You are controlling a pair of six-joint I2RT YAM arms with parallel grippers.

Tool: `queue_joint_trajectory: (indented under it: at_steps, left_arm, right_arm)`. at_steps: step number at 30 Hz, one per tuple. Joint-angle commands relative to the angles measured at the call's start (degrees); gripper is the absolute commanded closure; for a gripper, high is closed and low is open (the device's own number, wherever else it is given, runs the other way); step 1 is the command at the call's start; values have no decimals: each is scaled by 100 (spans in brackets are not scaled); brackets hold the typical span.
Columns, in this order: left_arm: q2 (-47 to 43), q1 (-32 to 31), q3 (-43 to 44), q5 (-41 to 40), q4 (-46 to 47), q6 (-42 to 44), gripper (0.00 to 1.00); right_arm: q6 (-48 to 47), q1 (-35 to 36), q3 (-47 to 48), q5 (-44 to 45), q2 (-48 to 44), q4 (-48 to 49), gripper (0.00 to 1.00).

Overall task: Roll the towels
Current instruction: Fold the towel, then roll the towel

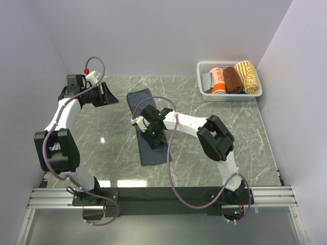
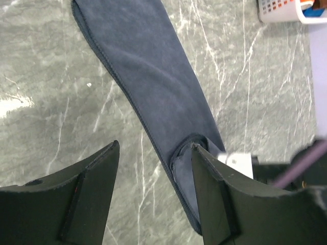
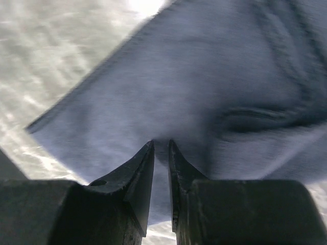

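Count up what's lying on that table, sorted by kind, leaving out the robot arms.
Flat navy towel: 1
White basket: 1
Rolled towels showing in it (grey, orange, brown, yellow): 4
Total: 6

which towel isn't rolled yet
The navy towel, lying flat as a long strip on the table under the right gripper; the other towels sit rolled in the white basket.
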Motion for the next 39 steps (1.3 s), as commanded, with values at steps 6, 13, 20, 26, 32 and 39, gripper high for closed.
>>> queue_joint_trajectory:
  at_steps: [6, 13, 20, 26, 32, 39]
  left_arm:
    - [-615, 10, -326, 94, 16, 604, 36]
    - [-975, -244, -607, -11, -212, 1867, 37]
    - [-1731, -1983, -1432, -706, -1452, 4444, 45]
    - [-2083, -3934, -2241, -1610, -1066, 4481, 49]
    - [-1838, -5350, -2672, -2340, -399, 4156, 48]
    - [-1152, -5826, -2866, -2745, 147, 3997, 50]
  right_arm:
    - [78, -680, 212, 472, -269, 309, 75]
    - [341, -1181, 799, 666, -6, 196, 72]
    - [746, -1664, 1205, -353, 21, -86, 65]
    - [817, -1832, 1232, -1055, 100, -367, 64]
    - [896, -1858, 986, -1242, -23, -333, 64]
    - [992, -2077, 783, -1303, -50, -315, 64]
